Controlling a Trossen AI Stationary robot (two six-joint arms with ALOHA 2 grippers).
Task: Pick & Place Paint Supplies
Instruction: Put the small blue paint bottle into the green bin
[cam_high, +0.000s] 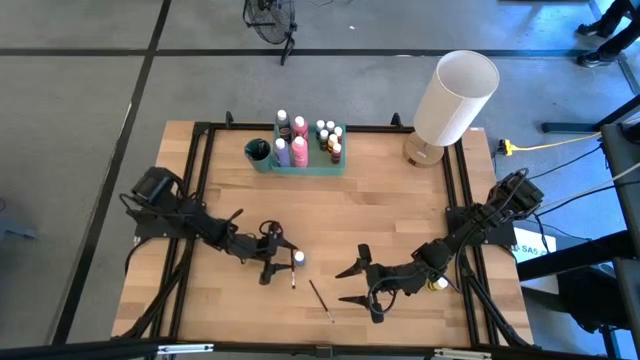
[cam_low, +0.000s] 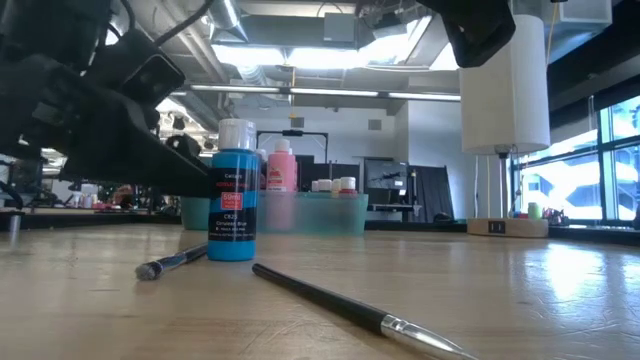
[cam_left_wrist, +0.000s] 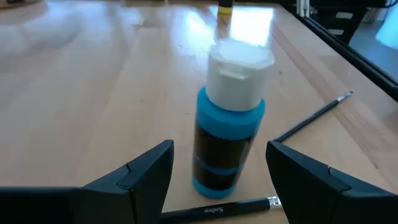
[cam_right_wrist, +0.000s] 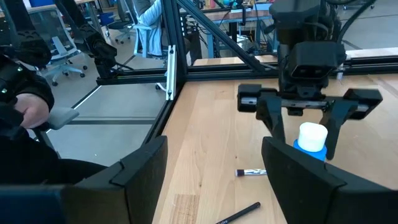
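A blue paint bottle (cam_left_wrist: 230, 118) with a white cap stands upright on its base on the wooden table (cam_high: 400, 200), left of the middle. My left gripper (cam_high: 280, 255) is open, one finger on each side of the bottle, with a gap at both sides. A thin dark paintbrush (cam_left_wrist: 217, 210) lies at the bottle's foot, and a second brush (cam_high: 320, 298) lies nearer the front edge. My right gripper (cam_high: 355, 285) hangs open to the right of the brushes, with nothing between its fingers.
A green tray (cam_high: 310, 150) holding several white-capped bottles stands at the table's far edge, with a dark cup (cam_high: 258, 152) at its left. A white cylindrical lamp (cam_high: 455, 100) stands at the far right corner. Black frame rails (cam_high: 195, 200) run along both sides.
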